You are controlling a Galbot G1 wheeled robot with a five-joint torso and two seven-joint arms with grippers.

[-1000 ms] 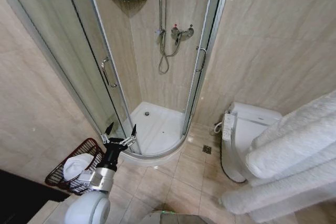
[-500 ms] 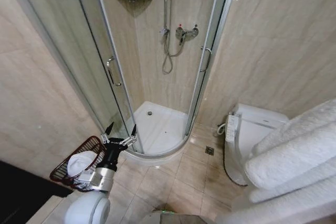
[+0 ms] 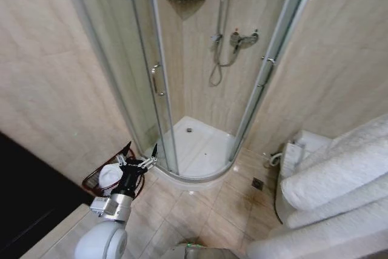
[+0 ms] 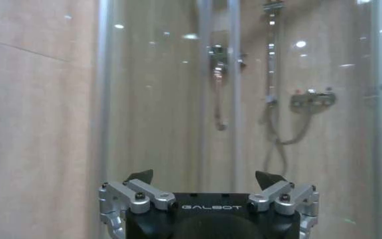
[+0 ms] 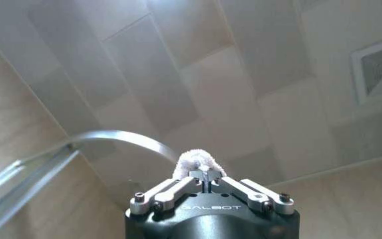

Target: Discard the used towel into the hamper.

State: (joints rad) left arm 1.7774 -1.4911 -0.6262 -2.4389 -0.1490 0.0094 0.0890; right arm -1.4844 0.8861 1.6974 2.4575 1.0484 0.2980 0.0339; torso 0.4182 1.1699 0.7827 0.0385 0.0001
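Observation:
The hamper (image 3: 90,182), a dark reddish wire basket, stands on the tiled floor left of the shower, and a white rolled towel (image 3: 110,174) lies inside it. My left gripper (image 3: 140,150) hangs open just right of the hamper and holds nothing; in the left wrist view this gripper (image 4: 204,180) faces the shower glass. A large white folded towel (image 3: 336,180) hangs close to the camera at the lower right. My right gripper (image 5: 204,175) points up at the ceiling, shut on a tuft of white towel (image 5: 199,160).
A curved glass shower cabin (image 3: 157,83) with a white tray (image 3: 203,150) is straight ahead. A toilet (image 3: 298,153) stands at the right, partly behind the towel, with a floor drain (image 3: 257,183) beside it. A dark surface (image 3: 27,204) lies at the lower left.
The whole head view has swung left, so the shower, toilet and hamper sit further right in the picture. The left gripper stays open at the same spot in the picture.

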